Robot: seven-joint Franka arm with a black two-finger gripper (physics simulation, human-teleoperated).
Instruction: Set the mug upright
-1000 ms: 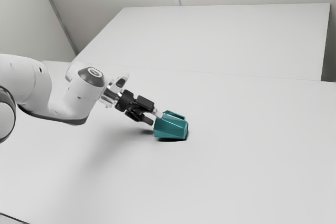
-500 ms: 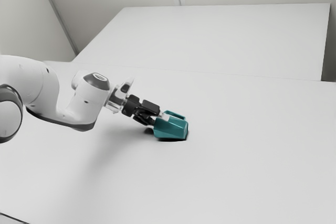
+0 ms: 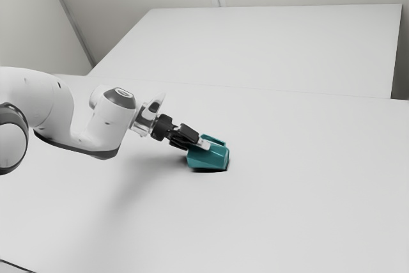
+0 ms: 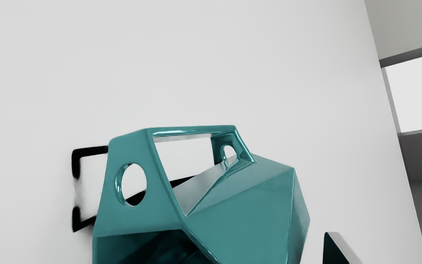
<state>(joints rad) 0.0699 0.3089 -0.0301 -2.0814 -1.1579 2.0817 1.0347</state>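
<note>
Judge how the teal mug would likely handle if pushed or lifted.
The teal mug would probably resist rolling, given its flat facets. Its gloss suggests it may be slippery. The protruding handle could make it twist when lifted.

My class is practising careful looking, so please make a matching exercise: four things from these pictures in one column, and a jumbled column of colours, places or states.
Column one
1. Mug
2. Tool
3. Arm
4. Table

Column two
A. Pale and flat, underneath the mug
B. Teal, lying on its side
C. White and grey, coming in from the exterior view's left
D. Mostly black, right at the mug

Right pairs: 1-B, 2-D, 3-C, 4-A
</note>
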